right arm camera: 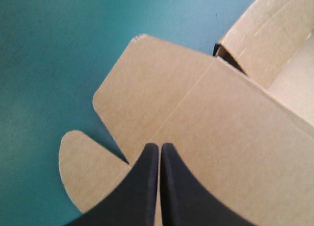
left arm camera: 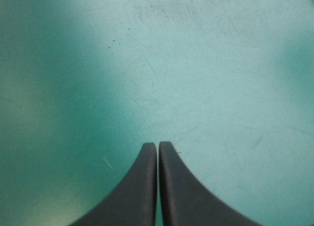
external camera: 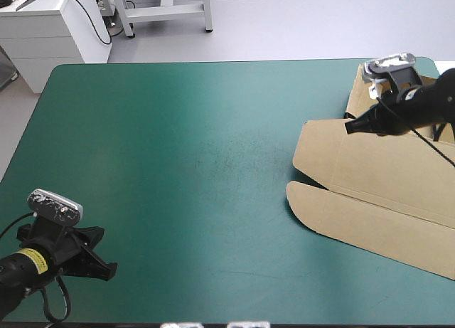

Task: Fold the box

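I find the box (external camera: 384, 178) lying at the table's right side, reaching the right edge. It is an open box of matte brown board, its lid folded out toward the front, with a straight score line across its panel, an angled flap and a rounded tab (external camera: 313, 210) pointing toward the table's middle. Several walls (right arm camera: 262, 32) at the far side stand raised. The right gripper (right arm camera: 159, 146) is over the panel by the score line, its black fingers pressed together into one pointed arch; the tips do not touch the board. The left gripper (left arm camera: 157, 145) sits by the near left corner, fingers likewise pressed together, over bare teal-green cover (external camera: 178, 164) marked with fine scratches.
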